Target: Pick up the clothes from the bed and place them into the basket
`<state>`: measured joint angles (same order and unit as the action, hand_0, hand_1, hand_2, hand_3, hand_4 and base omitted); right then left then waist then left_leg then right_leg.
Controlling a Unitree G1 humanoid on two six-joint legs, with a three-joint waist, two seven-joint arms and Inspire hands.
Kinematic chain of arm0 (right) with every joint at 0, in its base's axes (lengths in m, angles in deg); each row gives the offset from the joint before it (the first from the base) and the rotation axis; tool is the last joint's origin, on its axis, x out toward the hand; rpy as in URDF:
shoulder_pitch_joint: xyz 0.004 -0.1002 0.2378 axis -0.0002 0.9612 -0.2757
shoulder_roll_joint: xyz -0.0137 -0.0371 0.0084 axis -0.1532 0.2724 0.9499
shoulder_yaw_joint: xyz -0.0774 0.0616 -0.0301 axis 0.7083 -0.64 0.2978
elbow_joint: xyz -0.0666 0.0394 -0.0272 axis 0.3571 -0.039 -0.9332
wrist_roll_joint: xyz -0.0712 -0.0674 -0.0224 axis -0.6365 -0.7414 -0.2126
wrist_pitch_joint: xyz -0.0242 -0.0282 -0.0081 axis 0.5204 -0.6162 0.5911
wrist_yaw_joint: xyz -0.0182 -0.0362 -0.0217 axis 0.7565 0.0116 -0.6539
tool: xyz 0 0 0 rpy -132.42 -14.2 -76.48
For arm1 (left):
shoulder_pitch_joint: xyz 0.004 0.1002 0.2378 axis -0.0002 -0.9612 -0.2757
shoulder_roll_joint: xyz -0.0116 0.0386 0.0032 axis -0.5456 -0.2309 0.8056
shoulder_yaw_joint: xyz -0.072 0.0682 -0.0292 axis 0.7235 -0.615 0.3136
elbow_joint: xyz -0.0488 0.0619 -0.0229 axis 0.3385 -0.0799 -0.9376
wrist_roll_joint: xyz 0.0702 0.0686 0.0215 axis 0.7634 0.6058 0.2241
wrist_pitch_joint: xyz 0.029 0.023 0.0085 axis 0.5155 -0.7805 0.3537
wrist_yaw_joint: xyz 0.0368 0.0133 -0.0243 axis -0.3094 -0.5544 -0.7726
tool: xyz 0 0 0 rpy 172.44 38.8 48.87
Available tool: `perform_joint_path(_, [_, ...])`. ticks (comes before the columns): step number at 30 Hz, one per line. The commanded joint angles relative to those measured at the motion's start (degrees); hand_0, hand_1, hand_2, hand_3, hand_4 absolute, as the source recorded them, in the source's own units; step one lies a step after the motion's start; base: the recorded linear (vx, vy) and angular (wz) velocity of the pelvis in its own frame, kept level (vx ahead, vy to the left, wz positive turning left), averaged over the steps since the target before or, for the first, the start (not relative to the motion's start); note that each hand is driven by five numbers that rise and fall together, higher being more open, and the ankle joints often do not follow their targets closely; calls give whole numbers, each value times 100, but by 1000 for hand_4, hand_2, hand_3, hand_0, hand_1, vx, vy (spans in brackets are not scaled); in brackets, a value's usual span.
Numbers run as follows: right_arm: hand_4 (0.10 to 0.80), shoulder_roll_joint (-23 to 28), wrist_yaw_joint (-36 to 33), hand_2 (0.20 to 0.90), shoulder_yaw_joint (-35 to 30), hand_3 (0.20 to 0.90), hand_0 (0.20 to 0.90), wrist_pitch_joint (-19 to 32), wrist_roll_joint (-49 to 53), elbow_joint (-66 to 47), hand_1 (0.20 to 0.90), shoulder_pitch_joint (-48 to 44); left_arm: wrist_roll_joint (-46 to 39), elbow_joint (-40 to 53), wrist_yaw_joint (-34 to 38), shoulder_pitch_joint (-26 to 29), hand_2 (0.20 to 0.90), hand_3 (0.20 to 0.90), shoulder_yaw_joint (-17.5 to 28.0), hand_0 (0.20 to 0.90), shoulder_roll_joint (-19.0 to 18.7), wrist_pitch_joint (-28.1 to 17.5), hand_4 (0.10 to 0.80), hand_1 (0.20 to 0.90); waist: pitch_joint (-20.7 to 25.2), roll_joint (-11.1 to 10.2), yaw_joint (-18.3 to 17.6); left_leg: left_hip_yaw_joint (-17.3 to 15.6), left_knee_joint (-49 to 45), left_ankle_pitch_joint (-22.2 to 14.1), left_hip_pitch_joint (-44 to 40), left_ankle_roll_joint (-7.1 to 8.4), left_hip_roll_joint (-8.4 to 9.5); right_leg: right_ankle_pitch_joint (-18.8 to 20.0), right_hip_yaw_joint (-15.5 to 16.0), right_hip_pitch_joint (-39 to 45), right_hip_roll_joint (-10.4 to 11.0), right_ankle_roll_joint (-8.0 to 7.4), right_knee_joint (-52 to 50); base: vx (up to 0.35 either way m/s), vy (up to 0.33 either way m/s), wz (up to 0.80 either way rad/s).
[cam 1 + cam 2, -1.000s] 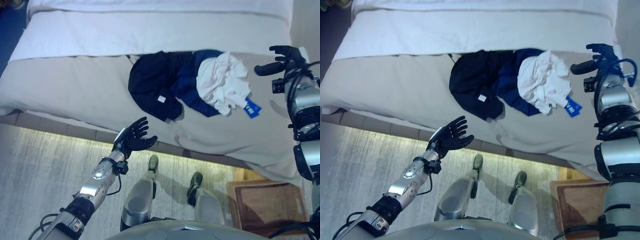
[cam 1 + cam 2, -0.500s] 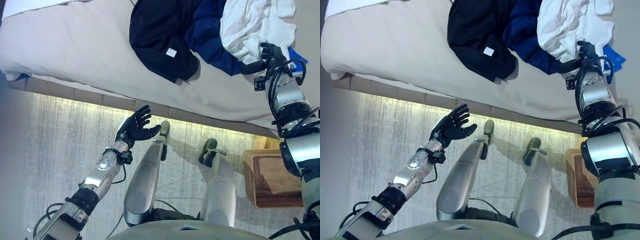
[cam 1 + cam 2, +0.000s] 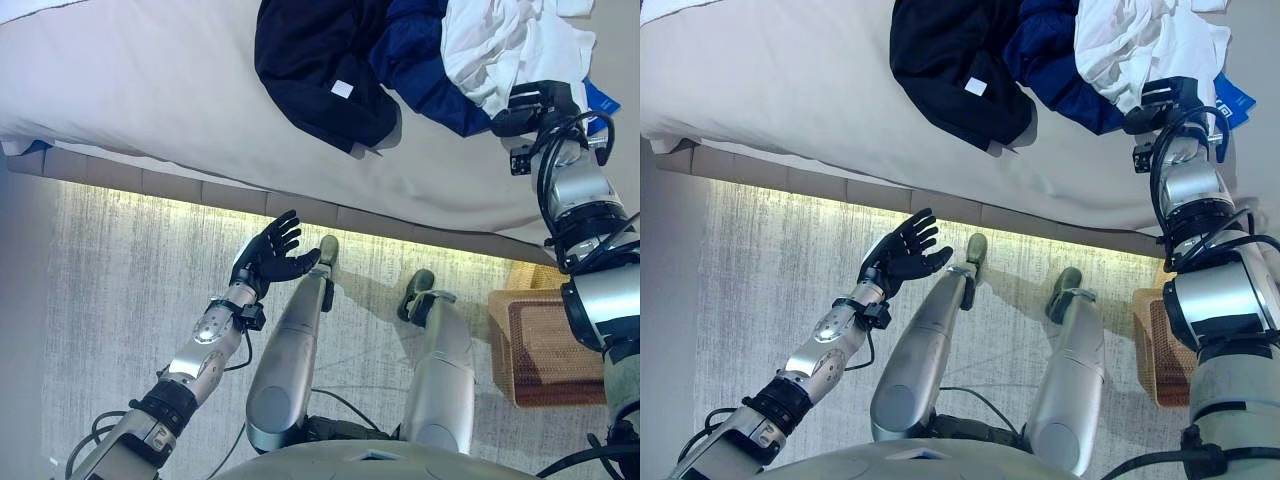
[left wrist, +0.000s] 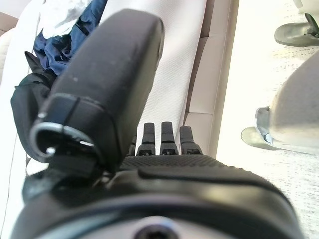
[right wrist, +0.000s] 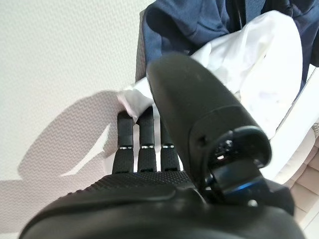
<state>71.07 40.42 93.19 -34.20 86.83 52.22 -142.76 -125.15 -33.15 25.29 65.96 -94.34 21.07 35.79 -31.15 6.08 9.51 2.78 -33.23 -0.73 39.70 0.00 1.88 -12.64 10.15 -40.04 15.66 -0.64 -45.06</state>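
Observation:
A pile of clothes lies on the beige bed (image 3: pixel 150 100): a black garment (image 3: pixel 315 60), a dark blue one (image 3: pixel 420 50) and a white one (image 3: pixel 510 35) on top at the right. My right hand (image 3: pixel 528 103) rests at the near edge of the white garment (image 5: pixel 264 74), open, its straight fingers (image 5: pixel 142 134) touching the white cloth's edge. My left hand (image 3: pixel 268 262) hovers open over the floor, below the bed's edge and away from the clothes. The brown woven basket (image 3: pixel 550 350) stands on the floor at the lower right.
A small blue piece (image 3: pixel 600 95) pokes out beside the white garment, right of my right hand. The bed's side panel (image 3: pixel 200 190) runs across the view, with grey carpet (image 3: pixel 100 300) below it.
The camera has tilted down, so the bed sits higher in view. My right hand has come down from beside the pile onto the white garment's near edge. The left hand has also come down, still open.

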Motion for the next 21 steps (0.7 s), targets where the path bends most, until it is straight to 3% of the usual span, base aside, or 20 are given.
perform_joint_path(1, [100,551,-388,300,139,200,300,417,-85,-295,300,-516,-118,747,-19,-279,900,900,165,900,-41,-477,800,900,135,-24,101,-310,-937,-1364,-266,-265,-9,-9,268,440,-249,231,90,-34,-2,0])
perform_joint_path(18, [100,697,-378,300,-102,200,300,495,-45,-176,300,-445,-46,743,-71,-320,900,900,182,900,-24,-392,800,900,135,-79,103,-303,-644,-1371,-1074,-188,-57,-51,311,1299,-196,273,392,0,8,-1])
perform_joint_path(19, [273,715,-379,448,-93,373,448,507,-31,-182,448,-450,-57,732,-77,-321,900,900,170,900,-29,-402,800,900,135,-84,100,-310,-630,-1362,-1088,-182,-67,-41,319,1317,-196,271,414,0,0,0])
perform_joint_path(20, [800,721,-424,900,-71,900,900,589,-43,-182,900,-475,-62,735,-77,-319,900,900,143,900,-35,-420,800,900,135,-86,101,-316,-595,-1340,-1102,-179,-79,-27,326,1322,-197,266,443,0,0,0])
perform_joint_path(21, [800,722,-477,900,-58,900,900,599,-102,-205,900,-497,-66,746,-61,-315,900,900,126,900,-37,-424,800,900,135,-83,102,-314,-583,-1325,-1097,-175,-81,-16,328,1316,-199,263,455,0,0,0])
